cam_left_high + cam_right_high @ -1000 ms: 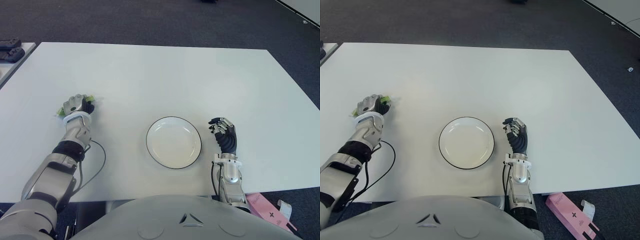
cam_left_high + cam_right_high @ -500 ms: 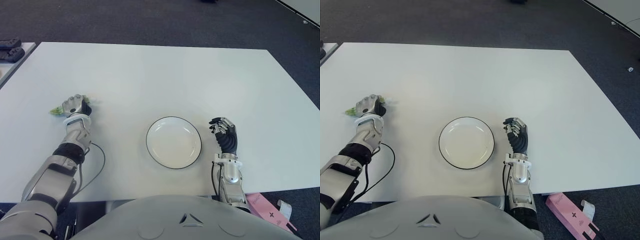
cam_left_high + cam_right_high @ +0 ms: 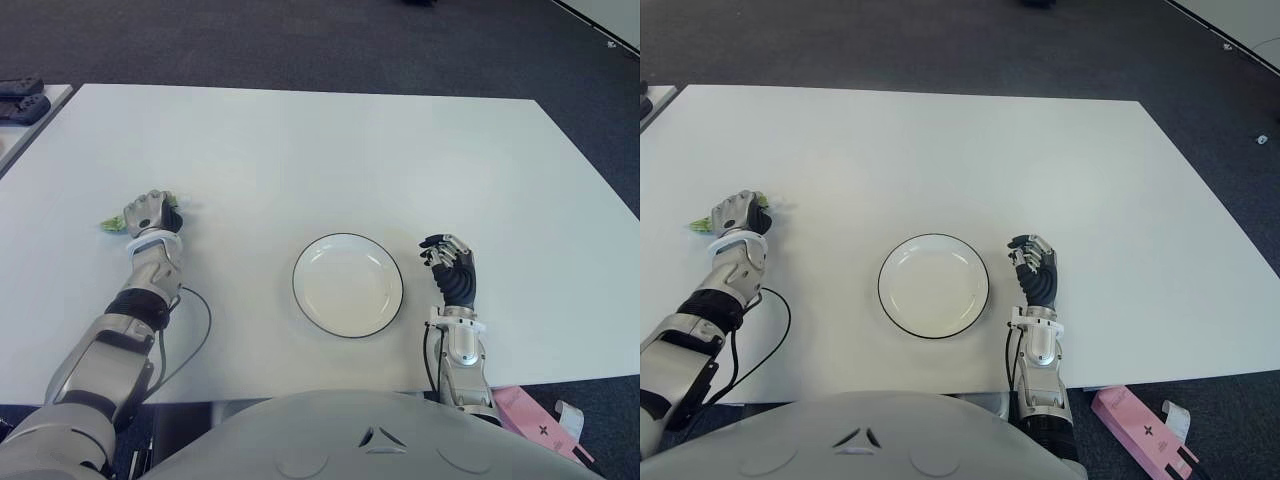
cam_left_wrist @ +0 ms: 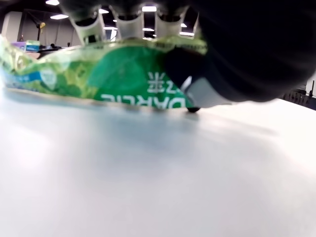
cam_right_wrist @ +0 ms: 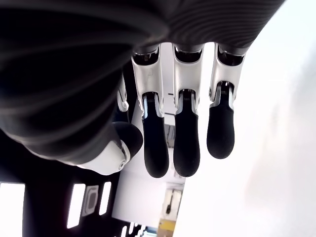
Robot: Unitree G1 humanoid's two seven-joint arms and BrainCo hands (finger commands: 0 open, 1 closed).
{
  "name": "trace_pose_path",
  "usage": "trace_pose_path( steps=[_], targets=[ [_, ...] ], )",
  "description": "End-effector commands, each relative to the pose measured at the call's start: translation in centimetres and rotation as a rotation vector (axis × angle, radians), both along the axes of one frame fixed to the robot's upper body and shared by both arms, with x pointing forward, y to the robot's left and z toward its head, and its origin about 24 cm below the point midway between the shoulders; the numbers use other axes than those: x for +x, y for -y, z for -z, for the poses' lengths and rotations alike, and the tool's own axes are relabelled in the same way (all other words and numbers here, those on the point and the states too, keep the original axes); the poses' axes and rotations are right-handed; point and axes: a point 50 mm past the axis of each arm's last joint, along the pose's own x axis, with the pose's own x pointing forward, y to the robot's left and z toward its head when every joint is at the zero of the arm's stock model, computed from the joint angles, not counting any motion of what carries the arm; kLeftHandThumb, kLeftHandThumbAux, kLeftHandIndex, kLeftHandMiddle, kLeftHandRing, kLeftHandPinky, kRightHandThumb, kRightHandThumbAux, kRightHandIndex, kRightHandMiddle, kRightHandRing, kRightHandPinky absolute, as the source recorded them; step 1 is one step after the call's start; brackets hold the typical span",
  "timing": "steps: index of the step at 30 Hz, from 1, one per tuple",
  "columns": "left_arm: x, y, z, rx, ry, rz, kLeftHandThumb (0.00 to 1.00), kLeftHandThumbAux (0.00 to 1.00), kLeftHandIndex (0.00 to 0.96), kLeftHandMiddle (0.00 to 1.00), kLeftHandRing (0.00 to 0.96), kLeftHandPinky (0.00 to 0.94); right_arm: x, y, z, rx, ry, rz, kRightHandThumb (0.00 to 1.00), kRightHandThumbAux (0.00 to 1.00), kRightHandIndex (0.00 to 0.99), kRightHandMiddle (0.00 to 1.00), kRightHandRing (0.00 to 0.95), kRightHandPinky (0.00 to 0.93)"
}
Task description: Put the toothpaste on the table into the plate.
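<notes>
Toothpaste [image 4: 113, 79]: light, soft, likely slippery tube, best held mid-body, gripped by left hand [image 3: 148, 213] fingers; right hand [image 3: 452, 272] relaxed beside plate [image 3: 347, 284].

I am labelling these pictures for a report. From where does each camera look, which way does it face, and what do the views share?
Left eye view: from the head, forward and down at the table; shows both arms, the left hand closed on the toothpaste, and the plate.
Right eye view: nearly the same place, same scene; the right hand shows right of the plate.
Left wrist view: close under the left hand, along the table; fingers wrap the toothpaste.
Right wrist view: close to the right hand, fingers relaxed, holding nothing.
Shared: the eye views and the left wrist view all show the toothpaste.
</notes>
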Motion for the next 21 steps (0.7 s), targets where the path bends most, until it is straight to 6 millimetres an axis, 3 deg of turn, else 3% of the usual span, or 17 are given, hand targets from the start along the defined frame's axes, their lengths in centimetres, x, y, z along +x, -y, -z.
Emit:
trace_pose_path(
  steps=[1,12,21],
  targets=[
    [-0.4,0.3,0.5,-0.020,0.000,0.001,0.850,0.668,0.398,0.542,0.861,0.863,-0.1,0.1,0.2,0.016,-0.015,0.016,0.715,0.728,0.433,0.516,0.531,0.563],
    [-0.4,0.7,0.0,0.016,0.085,0.057,0.851,0.668,0.398,0.543,0.866,0.854,0.0,0.2,0.2,0.008,-0.012,0.013,0.713,0.728,0.433,0.523,0.536,0.567],
    [-0.2,2.3,-2.3,0.044,0.229,0.164,0.853,0.667,0.404,0.546,0.883,0.877,0.0,0.1,0.2,0.008,-0.006,0.003,0.712,0.729,0.433,0.522,0.537,0.567]
  ],
)
